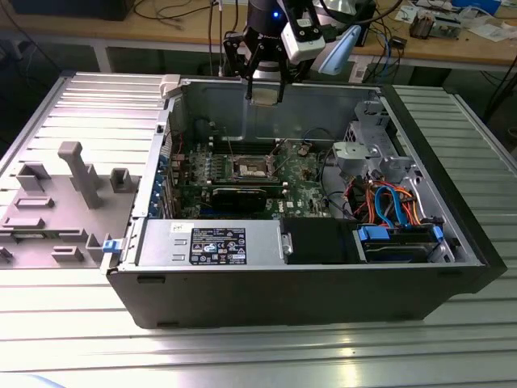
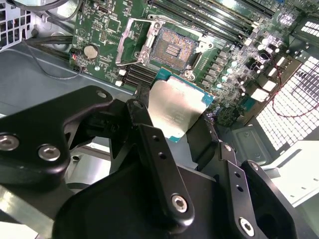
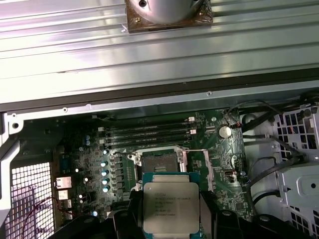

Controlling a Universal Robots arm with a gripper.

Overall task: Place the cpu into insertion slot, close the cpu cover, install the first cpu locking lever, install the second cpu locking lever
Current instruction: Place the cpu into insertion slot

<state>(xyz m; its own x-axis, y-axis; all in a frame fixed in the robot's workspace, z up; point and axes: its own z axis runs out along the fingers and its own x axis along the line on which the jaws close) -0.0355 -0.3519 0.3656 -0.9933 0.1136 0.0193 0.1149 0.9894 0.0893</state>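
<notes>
Hand: the robot hand [image 2: 175, 115] was closed on the chip, with a black finger [image 2: 140, 107] pressed against each of two opposite edges.
Chip: the chip [image 3: 171, 208] was flat, silver side up with a blue-green rim. It was held in the air above the slot and did not touch it.
Slot: the slot [image 2: 173, 48] was open, and its brown field of pins was uncovered.
Cover: the cover [image 2: 133, 44], a thin silver frame, was swung up off the slot and stood tilted just beside it.
Board: the green board [image 1: 311, 184] lay all around the slot. Long black strips [image 3: 149, 134] ran in rows near the slot, and a round silver battery [image 3: 225, 131] sat near it too.
Case: the black computer case [image 1: 283, 279] lay on its side with the top open, and the slot was down inside it.
Cables: orange and blue cables [image 1: 392, 202] were inside the case, well apart from the slot, toward the exterior view's right.
Table: the ridged metal table [image 1: 242, 356] was under the case, lower than the slot.
Stand: a grey stand [image 1: 77, 170] stood outside the case, well apart from the slot, toward the exterior view's left.
</notes>
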